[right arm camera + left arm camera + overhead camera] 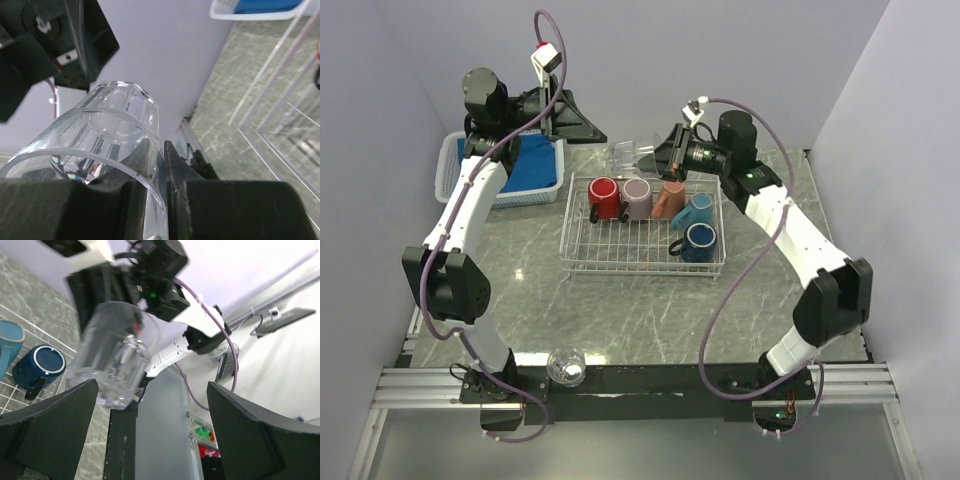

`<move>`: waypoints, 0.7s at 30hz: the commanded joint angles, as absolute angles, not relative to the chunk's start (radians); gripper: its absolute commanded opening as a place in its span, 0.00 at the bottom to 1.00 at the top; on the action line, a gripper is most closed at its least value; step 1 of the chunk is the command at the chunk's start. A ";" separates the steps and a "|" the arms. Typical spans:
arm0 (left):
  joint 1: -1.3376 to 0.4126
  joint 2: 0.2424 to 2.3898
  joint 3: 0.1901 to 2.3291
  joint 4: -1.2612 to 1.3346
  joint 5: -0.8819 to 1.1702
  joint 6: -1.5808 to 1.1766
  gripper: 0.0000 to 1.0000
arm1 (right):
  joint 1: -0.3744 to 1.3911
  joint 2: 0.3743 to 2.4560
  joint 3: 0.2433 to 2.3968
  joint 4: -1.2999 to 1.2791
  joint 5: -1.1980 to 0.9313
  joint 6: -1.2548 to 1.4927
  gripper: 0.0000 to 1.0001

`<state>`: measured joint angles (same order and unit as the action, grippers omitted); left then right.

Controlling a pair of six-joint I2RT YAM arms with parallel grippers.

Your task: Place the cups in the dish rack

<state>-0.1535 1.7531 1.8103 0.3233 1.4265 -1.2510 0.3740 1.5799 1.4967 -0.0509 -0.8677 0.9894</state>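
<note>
The white wire dish rack (575, 262), with five mugs (638, 198) inside, lay just below and nearward of the right gripper (161, 165). Its jaws were clenched on the wall of a clear glass (625, 153), probably for handing it to the left gripper. Opposite it, the left gripper (582, 125) stood released and empty. Pale walls (740, 50) enclosed the grey marbled table (650, 320). A second glass (566, 366) waited well apart from both.

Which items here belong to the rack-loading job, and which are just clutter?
Job: dish rack, red mug, mauve mug, orange mug, light-blue mug, navy mug, held glass, loose glass at the near edge.
Clutter: white basket, blue cloth.
</note>
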 commanded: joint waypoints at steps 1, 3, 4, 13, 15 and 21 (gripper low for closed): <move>-0.152 1.739 1.827 0.342 1.483 -1.234 0.96 | 0.368 1.632 1.586 0.219 -0.980 1.150 0.00; -0.152 1.743 1.819 0.312 1.467 -1.180 0.96 | 0.368 1.657 1.606 0.233 -0.995 1.166 0.00; -0.152 1.744 1.816 0.270 1.456 -1.158 0.96 | 0.368 1.664 1.611 0.239 -1.002 1.175 0.00; -0.161 1.772 1.928 -0.259 1.307 -0.661 0.97 | 0.370 1.670 1.580 0.291 -1.019 1.209 0.00; -0.179 1.776 1.939 -0.308 1.296 -0.615 0.96 | 0.371 1.678 1.582 0.296 -1.019 1.212 0.00; -0.229 1.779 1.919 -0.226 1.279 -0.656 0.96 | 0.383 1.713 1.612 0.296 -1.020 1.219 0.00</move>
<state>-0.1875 1.7844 1.9083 -0.2722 1.3045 -0.6857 0.3706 1.7031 1.5463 0.2100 -0.9970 1.1900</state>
